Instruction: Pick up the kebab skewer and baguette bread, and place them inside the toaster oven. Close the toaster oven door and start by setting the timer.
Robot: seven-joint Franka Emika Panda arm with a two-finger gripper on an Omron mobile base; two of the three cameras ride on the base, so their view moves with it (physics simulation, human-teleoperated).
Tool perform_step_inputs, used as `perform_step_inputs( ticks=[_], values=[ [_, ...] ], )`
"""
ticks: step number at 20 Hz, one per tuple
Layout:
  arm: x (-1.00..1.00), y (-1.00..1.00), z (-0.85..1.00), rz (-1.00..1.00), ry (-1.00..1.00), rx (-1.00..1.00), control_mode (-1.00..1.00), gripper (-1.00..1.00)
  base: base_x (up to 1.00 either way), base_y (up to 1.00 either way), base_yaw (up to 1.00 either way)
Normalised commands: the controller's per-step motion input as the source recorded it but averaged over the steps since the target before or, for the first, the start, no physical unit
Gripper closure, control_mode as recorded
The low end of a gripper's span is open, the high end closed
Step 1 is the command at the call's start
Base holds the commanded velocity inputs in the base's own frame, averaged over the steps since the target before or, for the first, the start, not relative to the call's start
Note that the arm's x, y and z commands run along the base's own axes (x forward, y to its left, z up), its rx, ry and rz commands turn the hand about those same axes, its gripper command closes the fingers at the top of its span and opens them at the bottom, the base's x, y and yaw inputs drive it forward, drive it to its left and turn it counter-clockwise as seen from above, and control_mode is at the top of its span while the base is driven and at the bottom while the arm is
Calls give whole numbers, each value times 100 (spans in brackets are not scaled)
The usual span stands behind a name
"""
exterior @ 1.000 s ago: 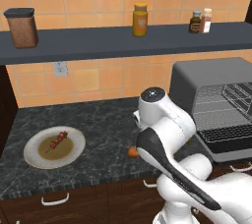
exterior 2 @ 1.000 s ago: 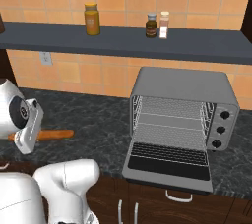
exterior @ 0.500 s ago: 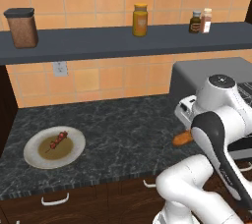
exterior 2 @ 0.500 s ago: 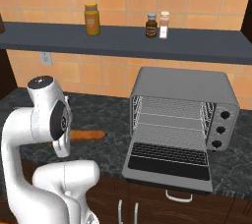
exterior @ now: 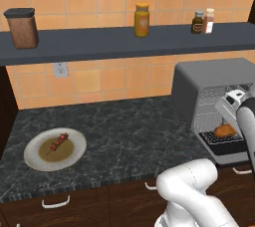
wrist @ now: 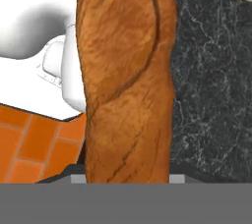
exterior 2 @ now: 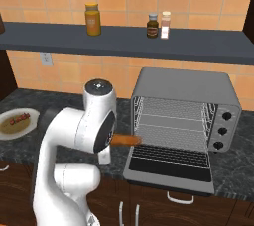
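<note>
Fingers clamp the baguette bread (exterior 2: pixel 126 140) — its tip at the open toaster oven (exterior 2: pixel 184 121); kebab skewer (exterior: pixel 56 142) lies plated.

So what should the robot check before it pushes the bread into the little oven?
1. Baguette bread held in the pincer: ok, it is carried in the air.
2. Toaster oven door folded down open: ok.
3. Wire rack free for the bread: ok.
4. Bread tip lined up with the toaster oven opening: ok, it is at the left edge.
5. Kebab skewer on the plate, waiting its turn: ok.
6. Pincer grip firm: cannot tell.
</note>
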Motion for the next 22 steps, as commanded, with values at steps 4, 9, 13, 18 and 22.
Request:
perform_step_inputs(
  ticks=[4,9,13,18,22],
  values=[
    [34,-100,0,-1,0,6,-100,100,0,0,0],
    [44,-83,0,-7,0,11,-100,100,0,0,0],
    [44,-56,-1,-9,0,7,-100,100,0,0,0],
    [28,-18,-17,-8,0,11,-100,100,0,0,0],
    [58,-1,-9,-3,0,5,-100,100,0,0,0]
  ],
)
